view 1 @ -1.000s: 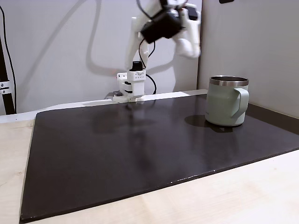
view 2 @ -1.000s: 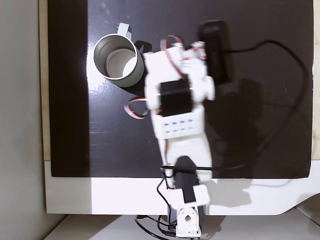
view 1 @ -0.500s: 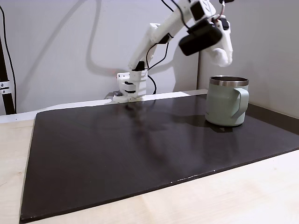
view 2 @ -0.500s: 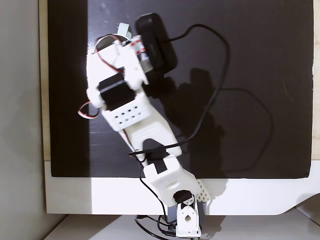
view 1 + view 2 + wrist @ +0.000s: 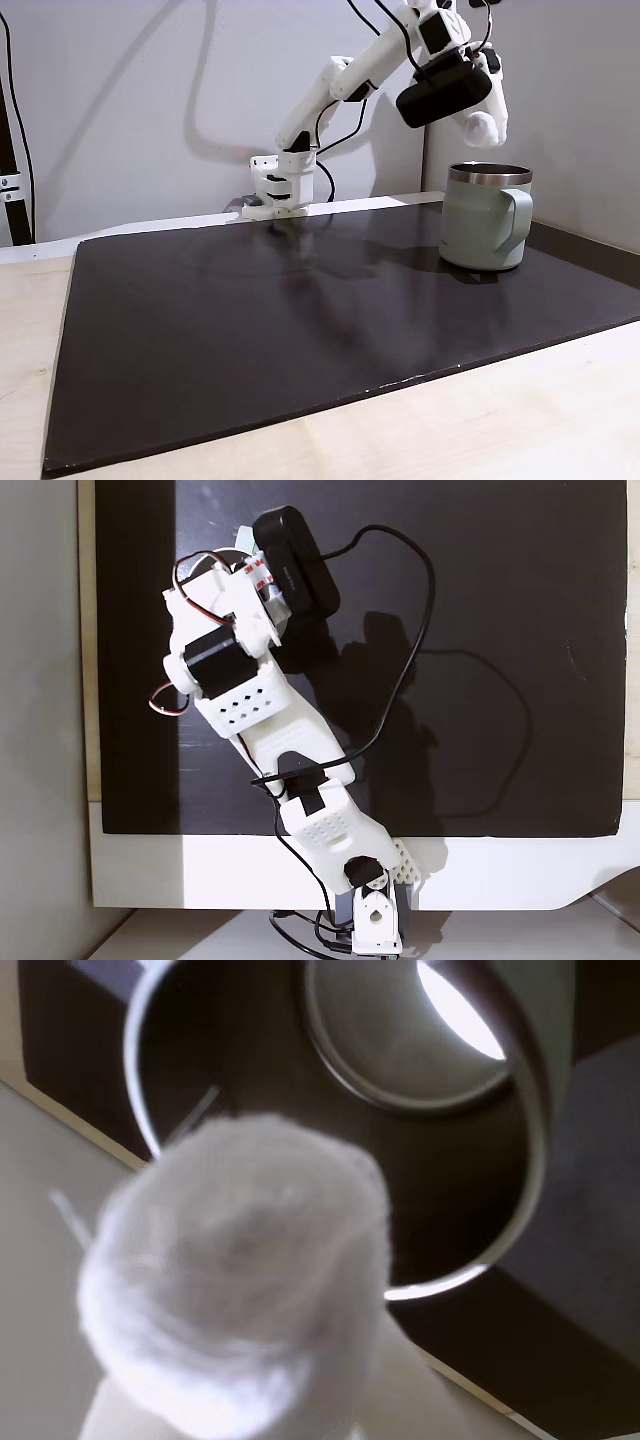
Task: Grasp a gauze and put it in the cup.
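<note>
Gauze held above the cup, release pending

The gauze (image 5: 235,1280) sits clamped at the tip of the gripper (image 5: 484,128), whose jaws are closed on it, with the cup (image 5: 485,216) directly below and its mouth (image 5: 400,1080) ahead of the roll in the wrist view. Risk, as I judge it: the roll looks offset toward the rim, so letting go here could bounce it onto the dark mat (image 5: 300,320).

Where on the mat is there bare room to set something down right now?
Most of the black mat is bare: the whole stretch from the cup across to the mat's left edge in the side fixed view, and forward to its front edge. It is crowded at the cup, where the gripper hangs with the gauze, and near the arm's base.
</note>
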`<state>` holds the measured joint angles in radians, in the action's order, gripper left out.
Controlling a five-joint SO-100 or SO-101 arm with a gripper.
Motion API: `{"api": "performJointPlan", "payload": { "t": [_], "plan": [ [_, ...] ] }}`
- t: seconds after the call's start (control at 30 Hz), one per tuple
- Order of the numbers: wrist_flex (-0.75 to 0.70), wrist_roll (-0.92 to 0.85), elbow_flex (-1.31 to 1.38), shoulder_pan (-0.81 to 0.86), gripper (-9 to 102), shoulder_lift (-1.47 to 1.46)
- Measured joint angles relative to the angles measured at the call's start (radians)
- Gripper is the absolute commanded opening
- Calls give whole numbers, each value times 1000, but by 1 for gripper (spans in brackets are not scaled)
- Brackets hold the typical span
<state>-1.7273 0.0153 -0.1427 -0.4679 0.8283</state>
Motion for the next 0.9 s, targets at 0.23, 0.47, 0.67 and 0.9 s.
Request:
{"api": "performJointPlan", "payload": {
  "t": [0.23, 0.47, 0.67, 0.9],
  "plan": [
    [0, 0, 26, -5, 25, -29],
    [-14, 0, 60, -8, 30, -49],
    [-23, 9, 71, -26, 30, -48],
    [-29, 9, 87, -20, 29, -48]
  ]
}}
